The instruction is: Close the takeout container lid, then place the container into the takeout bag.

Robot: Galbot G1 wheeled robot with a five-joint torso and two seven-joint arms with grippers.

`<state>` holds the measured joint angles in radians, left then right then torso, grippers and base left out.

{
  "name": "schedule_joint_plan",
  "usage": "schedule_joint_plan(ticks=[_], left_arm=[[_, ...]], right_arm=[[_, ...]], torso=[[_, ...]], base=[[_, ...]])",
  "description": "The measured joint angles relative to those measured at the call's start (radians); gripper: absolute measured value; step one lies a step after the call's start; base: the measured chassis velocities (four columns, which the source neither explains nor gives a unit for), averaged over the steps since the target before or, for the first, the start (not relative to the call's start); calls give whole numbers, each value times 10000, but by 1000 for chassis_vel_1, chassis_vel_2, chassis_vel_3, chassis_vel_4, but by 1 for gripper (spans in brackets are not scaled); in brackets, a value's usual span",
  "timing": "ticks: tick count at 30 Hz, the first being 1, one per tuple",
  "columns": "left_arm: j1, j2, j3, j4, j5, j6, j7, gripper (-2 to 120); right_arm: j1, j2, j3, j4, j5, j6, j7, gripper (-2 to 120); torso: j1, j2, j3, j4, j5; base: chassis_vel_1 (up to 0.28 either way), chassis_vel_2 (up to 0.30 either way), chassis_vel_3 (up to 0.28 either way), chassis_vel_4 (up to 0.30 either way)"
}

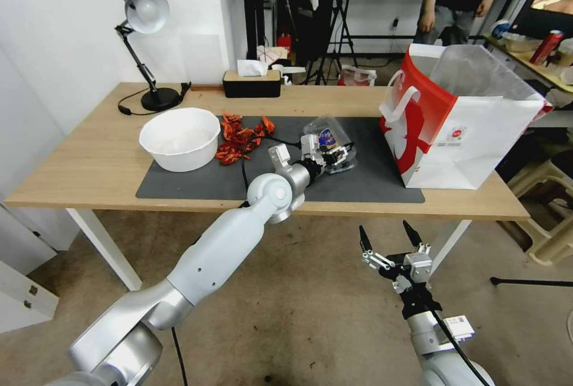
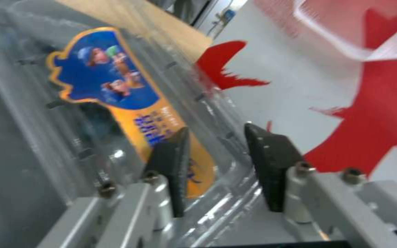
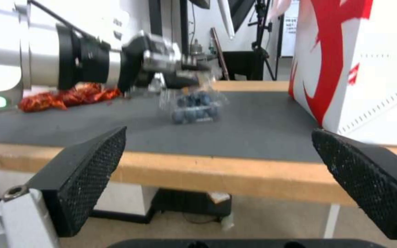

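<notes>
On the dark mat (image 1: 370, 180) that covers the middle of the desk (image 1: 89, 165), the takeout container (image 1: 335, 148) sits near the mat's centre, between the white bowl (image 1: 179, 138) toward the desk's left end and the takeout bag (image 1: 462, 126) standing at the right end. The container is a small clear clamshell with dark blueberries inside, seen through its wall in the right wrist view (image 3: 196, 108). Its lid (image 2: 115, 100), clear plastic with a blue and orange label, is tilted rather than lying flat. The bag stands upright with its mouth open, its silvery lining showing and one white handle hanging over its red side. The bowl looks empty apart from a pale sheen inside. A heap of red wrappers (image 1: 242, 135) lies on the mat just beside the bowl.

The left claw (image 1: 334, 156) reaches over the front edge of the desk and is at the container. In the left wrist view its fingers (image 2: 173, 165) stand a little apart, one over the labelled lid and the other beside the lid's edge, with the clear plastic rim between them. The right claw (image 1: 391, 240) is held out in front of the desk's front edge, well apart from the container, its fingers spread wide.
</notes>
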<state>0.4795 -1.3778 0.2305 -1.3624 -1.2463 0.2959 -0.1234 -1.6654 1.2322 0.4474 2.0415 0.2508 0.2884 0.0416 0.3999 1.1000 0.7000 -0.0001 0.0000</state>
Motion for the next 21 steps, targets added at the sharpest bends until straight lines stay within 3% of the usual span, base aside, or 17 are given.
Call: schedule_joint_plan(ticks=[3, 7, 8, 11, 13, 21], left_arm=[[-119, 31, 53, -1, 186, 398, -490, 13], [-173, 59, 83, -2, 274, 592, -706, 7], [-197, 86, 111, -8, 335, 724, -801, 0], [-221, 111, 145, -12, 448, 855, -902, 0], [-276, 133, 206, -16, 572, 1033, -1051, 0], [-363, 124, 273, -15, 557, 1061, -1175, 0]], right_arm=[[211, -150, 13, 155, 364, -219, -9, 100], [337, -265, 56, 230, 638, -340, -17, 100], [437, -371, 92, 294, 959, -446, -52, 100], [563, -505, 127, 386, 1506, -620, -110, 100], [1000, -856, 232, 619, 3108, -1076, -315, 100], [2119, -1468, 250, 776, 6067, -2086, -152, 100]], torso=[[1, -1, 0, 0, 0], [1, 0, 0, 1, 1], [1, 0, 0, 1, 1], [1, 0, 0, 0, 1], [0, 0, 0, 1, 0], [1, 0, 0, 0, 2]], base=[[0, 0, 0, 0], [0, 0, 0, 0], [0, 0, 0, 0], [0, 0, 0, 0], [0, 0, 0, 0], [0, 0, 0, 0]])
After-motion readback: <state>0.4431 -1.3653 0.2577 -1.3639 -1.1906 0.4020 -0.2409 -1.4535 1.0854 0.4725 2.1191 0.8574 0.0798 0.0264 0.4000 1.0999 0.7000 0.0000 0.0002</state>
